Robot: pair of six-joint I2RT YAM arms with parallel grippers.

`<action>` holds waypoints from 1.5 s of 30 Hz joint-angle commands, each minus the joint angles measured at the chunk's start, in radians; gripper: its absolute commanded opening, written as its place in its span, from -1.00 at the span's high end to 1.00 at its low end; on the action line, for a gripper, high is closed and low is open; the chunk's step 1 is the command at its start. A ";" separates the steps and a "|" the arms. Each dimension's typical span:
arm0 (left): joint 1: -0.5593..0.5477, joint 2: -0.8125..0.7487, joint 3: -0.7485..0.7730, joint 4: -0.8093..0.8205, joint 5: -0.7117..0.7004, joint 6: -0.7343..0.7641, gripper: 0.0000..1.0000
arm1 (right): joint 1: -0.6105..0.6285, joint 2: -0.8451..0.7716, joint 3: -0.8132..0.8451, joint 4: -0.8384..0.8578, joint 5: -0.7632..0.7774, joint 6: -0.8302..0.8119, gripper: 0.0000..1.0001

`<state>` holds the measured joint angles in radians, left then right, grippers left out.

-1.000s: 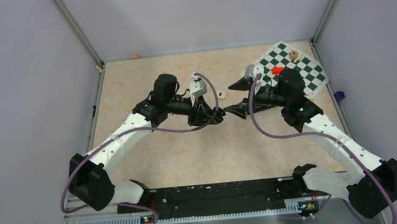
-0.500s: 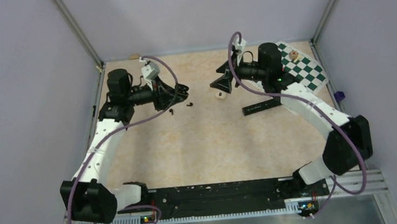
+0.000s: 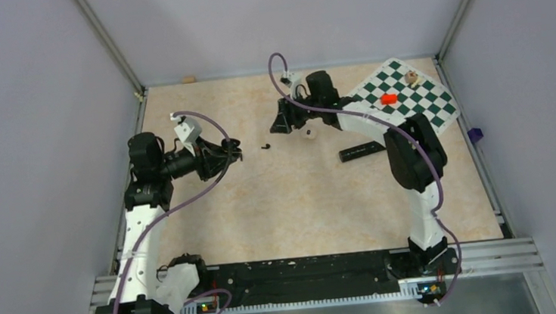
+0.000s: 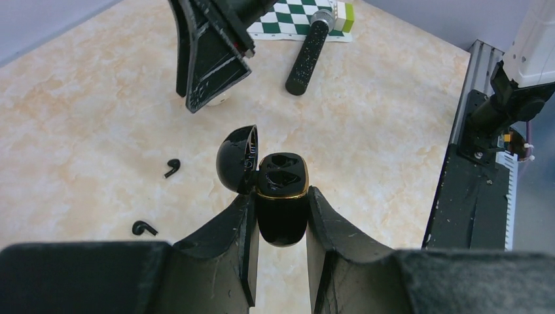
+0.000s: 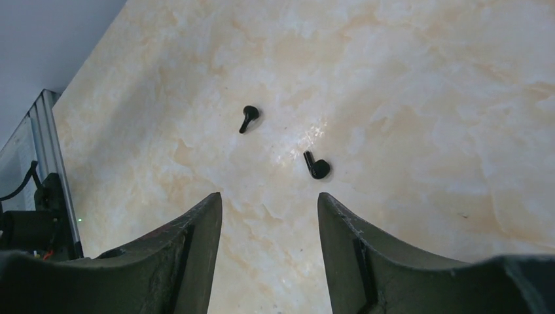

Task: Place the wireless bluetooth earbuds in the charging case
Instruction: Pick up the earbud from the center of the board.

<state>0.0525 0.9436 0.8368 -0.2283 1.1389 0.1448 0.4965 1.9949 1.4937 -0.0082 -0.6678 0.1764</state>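
The charging case [image 4: 281, 196], glossy black with a gold rim, is held between the fingers of my left gripper [image 4: 279, 196], which is shut on it. Its lid [image 4: 237, 159] stands open and both sockets are empty. Two black earbuds [image 5: 249, 116] [image 5: 317, 168] lie on the marbled table just ahead of my right gripper [image 5: 269, 199], which is open with nothing between its fingers. In the top view the left gripper [image 3: 235, 150] is at the left and the right gripper [image 3: 281, 124] hovers beside one earbud [image 3: 265, 146]. In the left wrist view both earbuds [image 4: 172, 167] [image 4: 144, 228] lie left of the case.
A small cream lump [image 3: 308, 133] lies just right of the right gripper. A long black cylinder [image 3: 362, 150] lies further right. A green chessboard mat [image 3: 407, 100] with small pieces lies at the back right corner. Metal frame rails [image 3: 123, 72] border the table.
My left arm has drawn back to the left with the case still gripped. The right arm has swung left across the table to the earbuds, and its jaws have narrowed.
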 commanded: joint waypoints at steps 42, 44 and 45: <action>0.053 -0.055 -0.155 0.220 0.073 -0.065 1.00 | 0.188 0.384 0.350 -0.306 0.365 0.049 0.44; 0.054 -0.051 -0.156 0.249 0.079 -0.066 1.00 | 0.188 0.381 0.349 -0.311 0.364 0.042 0.47; 0.053 -0.050 -0.158 0.251 0.079 -0.066 1.00 | 0.188 0.379 0.348 -0.312 0.362 0.037 0.49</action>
<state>0.0990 0.8875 0.6907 -0.0502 1.1831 0.0765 0.6682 2.3466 1.8217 -0.2604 -0.3016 0.2340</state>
